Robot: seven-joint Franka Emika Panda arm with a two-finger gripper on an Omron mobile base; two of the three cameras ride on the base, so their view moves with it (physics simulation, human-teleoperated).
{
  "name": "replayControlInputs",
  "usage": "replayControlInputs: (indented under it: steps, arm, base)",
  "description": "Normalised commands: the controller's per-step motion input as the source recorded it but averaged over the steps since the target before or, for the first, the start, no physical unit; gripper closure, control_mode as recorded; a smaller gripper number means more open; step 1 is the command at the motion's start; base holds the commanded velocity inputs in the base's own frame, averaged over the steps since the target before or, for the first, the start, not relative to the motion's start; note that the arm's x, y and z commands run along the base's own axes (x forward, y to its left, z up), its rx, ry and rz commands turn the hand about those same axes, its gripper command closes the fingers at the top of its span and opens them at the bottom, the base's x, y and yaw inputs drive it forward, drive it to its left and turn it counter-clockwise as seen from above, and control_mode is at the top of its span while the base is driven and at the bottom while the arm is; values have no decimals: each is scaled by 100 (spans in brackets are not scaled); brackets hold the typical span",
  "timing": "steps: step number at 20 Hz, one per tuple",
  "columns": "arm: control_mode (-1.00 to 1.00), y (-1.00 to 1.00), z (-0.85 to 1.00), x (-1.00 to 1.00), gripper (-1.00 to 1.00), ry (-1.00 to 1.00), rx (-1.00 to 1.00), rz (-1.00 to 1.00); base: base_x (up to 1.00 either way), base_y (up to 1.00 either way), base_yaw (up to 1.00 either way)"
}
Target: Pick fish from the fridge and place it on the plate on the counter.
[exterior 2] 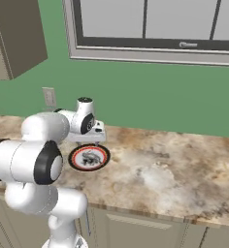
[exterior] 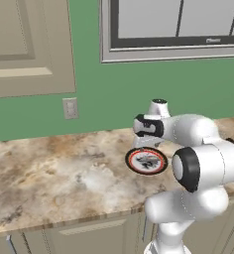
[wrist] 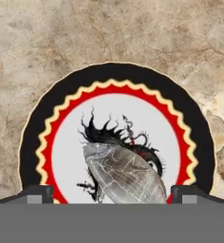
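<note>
Above the counter [exterior: 49,168], the gripper [wrist: 112,192] spread wide, fish [wrist: 123,175] between over plate [wrist: 199,142].

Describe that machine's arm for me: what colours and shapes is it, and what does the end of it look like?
The arm is built of glossy white rounded segments, fat like sausages, linked by dark black bands at the joints. No loose cables or lettering show. At its end sits the gripper, a blocky white-and-black hand with a round grey-topped cap; its jaws are two small dark grey tips, squared off, with paler patches on them.

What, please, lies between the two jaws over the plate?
In the hand view, the grey fish lies between the jaws, over the white centre of the plate, which rests on the marbled counter.
</note>
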Motion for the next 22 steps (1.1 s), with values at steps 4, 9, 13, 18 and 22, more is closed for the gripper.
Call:
replayControlInputs:
  steps: [4, 9, 13, 18, 22]
  arm:
    - [-100, 9, 78, -42, -100, -13, -4, 0]
    - [-100, 7, 81, -89, -100, -11, -5, -4]
    - [-100, 0, 89, -98, -100, -8, 0, -9]
    - [-100, -1, 80, -100, -100, -6, 2, -14]
    - [-100, -8, 60, -98, -100, -6, 2, -11]
  base:
    - [0, 0, 0]
    - [0, 0, 0]
    - [0, 0, 0]
    - [0, 0, 0]
    - [0, 0, 0]
